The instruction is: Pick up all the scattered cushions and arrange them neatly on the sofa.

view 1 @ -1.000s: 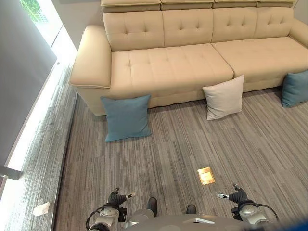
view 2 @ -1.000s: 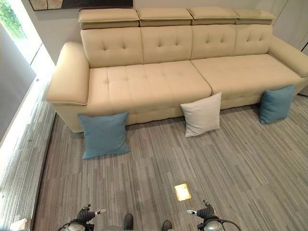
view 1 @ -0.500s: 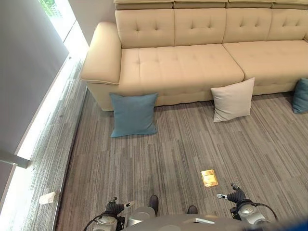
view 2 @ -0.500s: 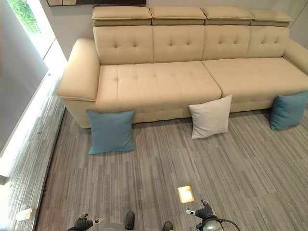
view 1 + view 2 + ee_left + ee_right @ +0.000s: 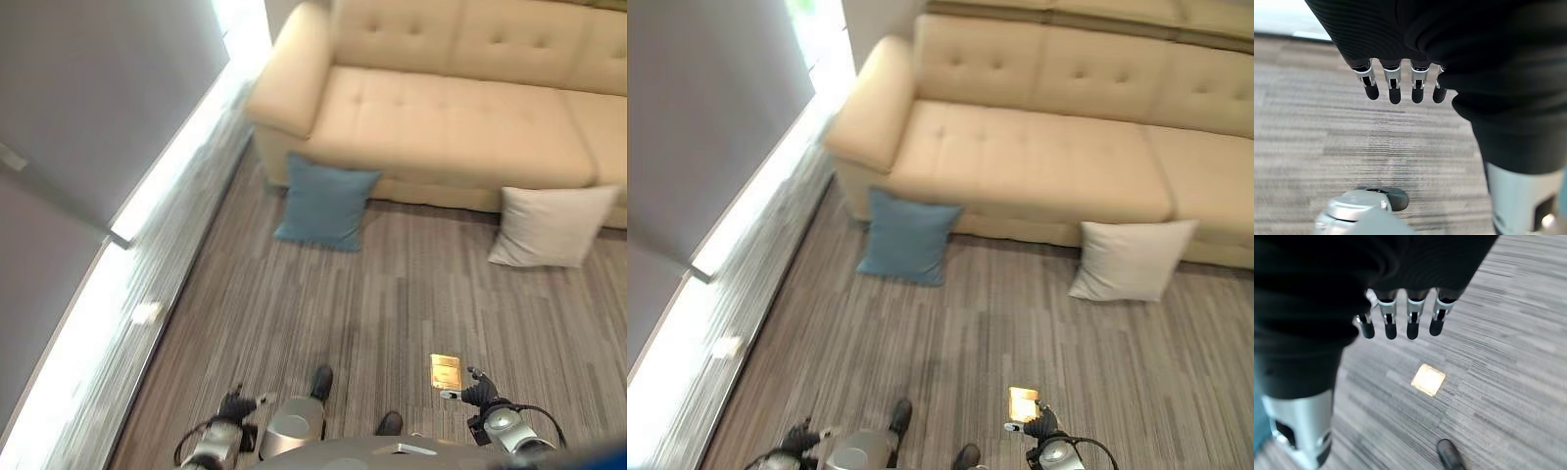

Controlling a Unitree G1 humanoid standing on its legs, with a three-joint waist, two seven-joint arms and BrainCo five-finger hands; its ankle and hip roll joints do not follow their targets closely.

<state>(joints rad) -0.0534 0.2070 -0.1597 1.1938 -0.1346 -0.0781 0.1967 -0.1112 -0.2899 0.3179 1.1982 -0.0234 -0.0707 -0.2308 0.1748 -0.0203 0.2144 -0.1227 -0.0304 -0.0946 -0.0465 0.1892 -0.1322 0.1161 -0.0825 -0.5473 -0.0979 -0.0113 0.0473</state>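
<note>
A blue cushion (image 5: 325,201) leans on the floor against the front of the beige sofa (image 5: 460,122), near its left armrest. Further right, a white cushion (image 5: 552,225) leans against the same sofa front. My left hand (image 5: 235,406) and my right hand (image 5: 477,392) hang low at the bottom of the eye views, far from both cushions. In the left wrist view the left hand's fingers (image 5: 1393,88) hang straight over the carpet and hold nothing. The right hand's fingers (image 5: 1410,320) do the same in the right wrist view. The sofa seat is bare.
A brass floor plate (image 5: 447,371) is set in the striped grey carpet by my right hand. A grey wall panel (image 5: 88,108) and a bright window strip run along the left side. A small white object (image 5: 147,312) lies at the carpet's left edge.
The camera has swung to the left, so the sofa and both cushions sit further right in the picture. The second blue cushion at the right has left the view. Both hands hang as before.
</note>
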